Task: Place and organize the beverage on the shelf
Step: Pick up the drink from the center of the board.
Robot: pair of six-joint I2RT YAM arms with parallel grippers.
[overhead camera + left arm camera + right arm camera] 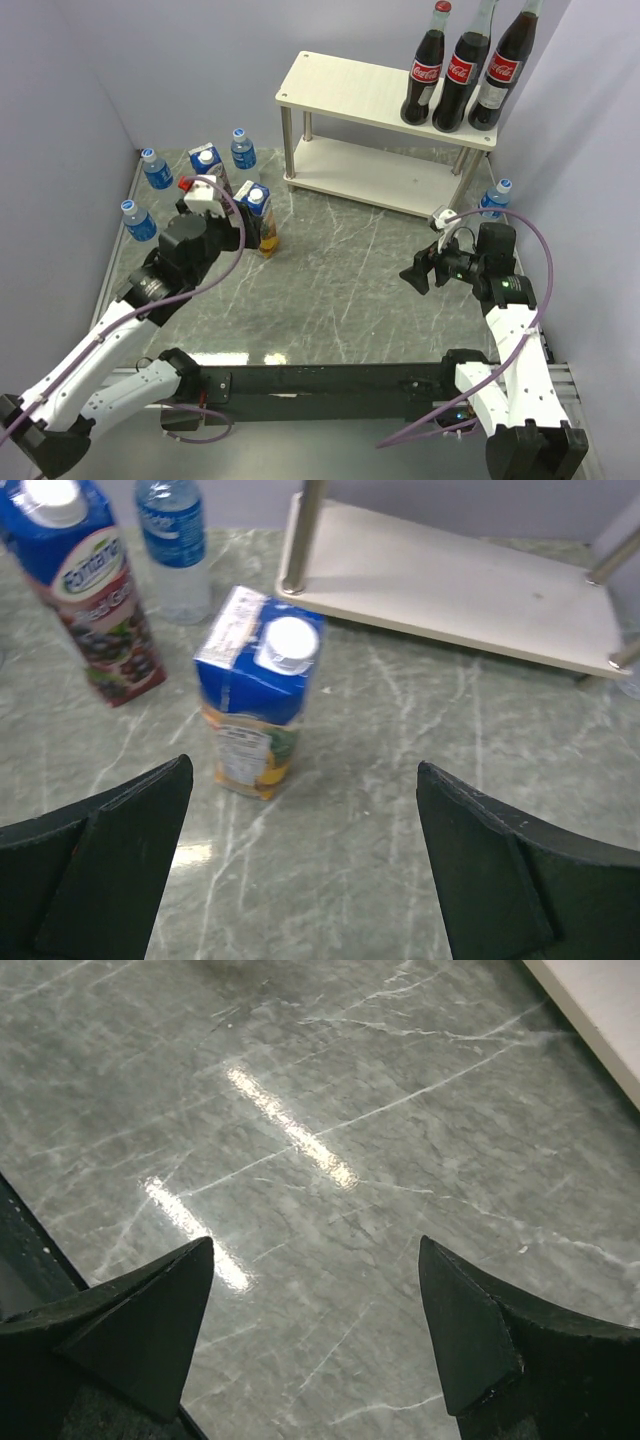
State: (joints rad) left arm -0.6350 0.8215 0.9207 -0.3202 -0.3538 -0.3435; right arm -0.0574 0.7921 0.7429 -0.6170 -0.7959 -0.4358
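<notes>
Getting there: 3 Coke bottles [460, 70] up on the shelf [340, 85], top tier, right end. Both juice cartons [258, 212] + 4 water bottles [157, 168] on the table [340, 270] beside the shelf, mostly left of it. Left gripper [303, 780] released, facing a carton; right gripper [315, 1250] released too, empty.

Tabletop [340, 290] was glossy grey-green marble pattern, boxed in by plain pale lavender panels: left wall [60, 100], far wall [200, 60], right wall [600, 150]. Light threw two bright glare streaks [290, 1125] across the surface in the right wrist view. A silver metal edge strip [112, 265] ran along the table's left side.
</notes>
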